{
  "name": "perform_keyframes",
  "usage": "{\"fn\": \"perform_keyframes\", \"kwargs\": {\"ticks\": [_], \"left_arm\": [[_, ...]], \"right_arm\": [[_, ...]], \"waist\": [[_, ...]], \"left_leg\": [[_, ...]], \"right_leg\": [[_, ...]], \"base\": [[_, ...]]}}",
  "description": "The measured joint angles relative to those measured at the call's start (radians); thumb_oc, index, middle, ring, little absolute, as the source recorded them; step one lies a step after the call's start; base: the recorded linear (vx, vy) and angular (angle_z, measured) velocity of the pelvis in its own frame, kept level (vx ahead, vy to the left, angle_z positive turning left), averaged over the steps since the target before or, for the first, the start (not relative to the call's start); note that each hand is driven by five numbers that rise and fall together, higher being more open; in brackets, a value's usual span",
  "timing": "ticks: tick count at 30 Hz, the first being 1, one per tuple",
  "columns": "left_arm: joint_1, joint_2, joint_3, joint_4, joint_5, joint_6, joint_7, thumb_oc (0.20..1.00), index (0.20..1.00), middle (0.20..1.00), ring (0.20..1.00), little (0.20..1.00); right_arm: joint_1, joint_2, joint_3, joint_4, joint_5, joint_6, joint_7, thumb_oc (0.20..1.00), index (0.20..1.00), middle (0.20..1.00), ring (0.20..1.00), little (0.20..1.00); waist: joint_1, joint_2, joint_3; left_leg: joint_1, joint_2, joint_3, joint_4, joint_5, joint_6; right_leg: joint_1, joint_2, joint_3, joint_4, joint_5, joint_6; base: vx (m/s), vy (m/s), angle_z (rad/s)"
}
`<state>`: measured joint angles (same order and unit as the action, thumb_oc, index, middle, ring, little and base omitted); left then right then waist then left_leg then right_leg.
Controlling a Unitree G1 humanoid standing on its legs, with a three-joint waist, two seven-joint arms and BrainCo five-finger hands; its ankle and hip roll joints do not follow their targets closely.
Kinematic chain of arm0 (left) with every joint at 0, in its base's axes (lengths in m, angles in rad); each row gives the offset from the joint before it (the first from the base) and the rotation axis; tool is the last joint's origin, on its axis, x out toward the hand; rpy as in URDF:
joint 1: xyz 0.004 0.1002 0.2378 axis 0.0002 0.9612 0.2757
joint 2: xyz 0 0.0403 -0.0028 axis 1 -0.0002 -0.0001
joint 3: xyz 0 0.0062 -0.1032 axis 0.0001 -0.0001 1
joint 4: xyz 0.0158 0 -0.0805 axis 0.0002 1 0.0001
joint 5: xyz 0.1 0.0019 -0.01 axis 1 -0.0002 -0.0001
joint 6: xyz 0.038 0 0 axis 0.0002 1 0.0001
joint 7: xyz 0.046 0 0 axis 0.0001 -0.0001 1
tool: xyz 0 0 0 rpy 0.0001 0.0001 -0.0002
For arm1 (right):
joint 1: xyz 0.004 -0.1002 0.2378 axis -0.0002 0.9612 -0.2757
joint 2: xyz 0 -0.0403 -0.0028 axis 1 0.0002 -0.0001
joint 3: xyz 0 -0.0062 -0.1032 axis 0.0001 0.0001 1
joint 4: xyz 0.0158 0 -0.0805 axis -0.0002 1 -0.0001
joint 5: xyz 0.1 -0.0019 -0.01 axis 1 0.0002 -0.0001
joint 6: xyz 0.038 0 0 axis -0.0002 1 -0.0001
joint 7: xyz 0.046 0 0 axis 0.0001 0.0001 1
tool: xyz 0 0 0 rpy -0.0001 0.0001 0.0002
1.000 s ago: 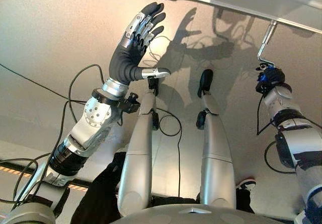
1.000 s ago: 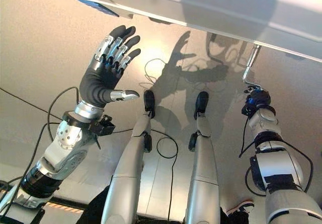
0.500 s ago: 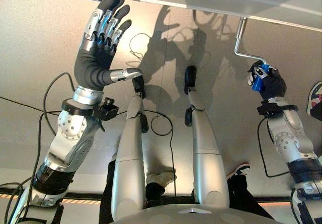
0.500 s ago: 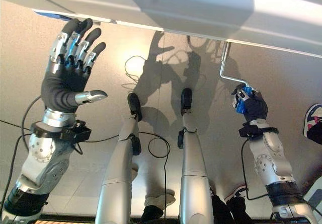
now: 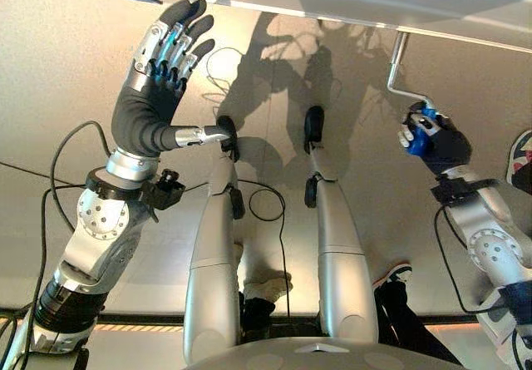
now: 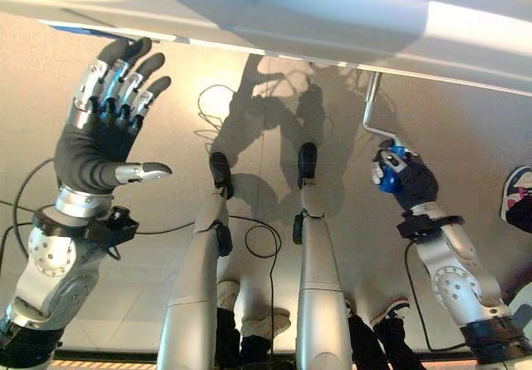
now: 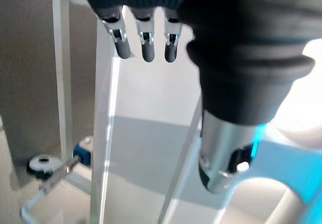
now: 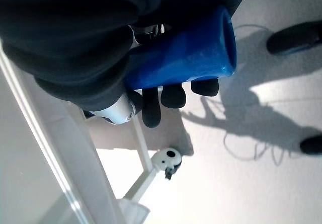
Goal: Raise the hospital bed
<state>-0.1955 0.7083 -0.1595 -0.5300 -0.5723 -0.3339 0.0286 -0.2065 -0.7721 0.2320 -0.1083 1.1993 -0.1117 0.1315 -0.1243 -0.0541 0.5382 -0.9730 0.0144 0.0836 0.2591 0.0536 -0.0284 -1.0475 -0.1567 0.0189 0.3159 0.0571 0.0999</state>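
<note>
Right hand on crank grip, left hand free.
Right hand (image 6: 405, 180) curled tight round the blue grip (image 8: 186, 58) of the crank (image 5: 396, 72), a bent silver rod running up under the bed (image 6: 332, 21) edge. Left hand (image 5: 154, 87) raised near the bed's left edge, fingers straight and spread, holding nothing. Bed frame white, pale underside. Floor (image 5: 50, 71) plain beige; a person's shoe (image 6: 519, 199) at right.

Setting: a clinical or care-type room, or a mock-up of one. A white hospital bed frame (image 5: 349, 0) spans the far edge above a plain pale smooth floor (image 5: 50, 79). A bent metal crank (image 6: 370, 112) with a blue grip hangs below the frame. A castor wheel (image 8: 167, 158) sits under the frame.
</note>
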Motion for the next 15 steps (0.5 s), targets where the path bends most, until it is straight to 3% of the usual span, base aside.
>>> {"fn": "perform_keyframes", "kwargs": {"ticks": [3,15], "left_arm": [[-0.064,-0.041,-0.058,0.02,0.0,-0.001,0.005,1.0,1.0,1.0,1.0,1.0],[-0.096,-0.129,-0.099,0.089,0.0,0.001,0.042,1.0,1.0,1.0,1.0,1.0]], "right_arm": [[-0.114,0.081,0.173,0.043,0.013,0.0,0.009,0.2,0.2,0.2,0.2,0.2],[-0.304,0.181,0.251,0.207,-0.009,-0.022,-0.015,0.2,0.2,0.2,0.2,0.2]], "waist": [[0.011,0.001,0.0],[0.065,0.01,0.001]], "left_leg": [[0.001,0.009,0.003,0.003,0.003,-0.005],[0.001,0.032,-0.013,0.003,0.021,-0.035]], "right_leg": [[-0.003,0.009,-0.002,0.003,0.005,-0.007],[-0.014,0.03,-0.019,0.032,0.003,-0.035]], "base": [[0.0,-0.002,-0.06],[0.0,0.003,0.0]]}}
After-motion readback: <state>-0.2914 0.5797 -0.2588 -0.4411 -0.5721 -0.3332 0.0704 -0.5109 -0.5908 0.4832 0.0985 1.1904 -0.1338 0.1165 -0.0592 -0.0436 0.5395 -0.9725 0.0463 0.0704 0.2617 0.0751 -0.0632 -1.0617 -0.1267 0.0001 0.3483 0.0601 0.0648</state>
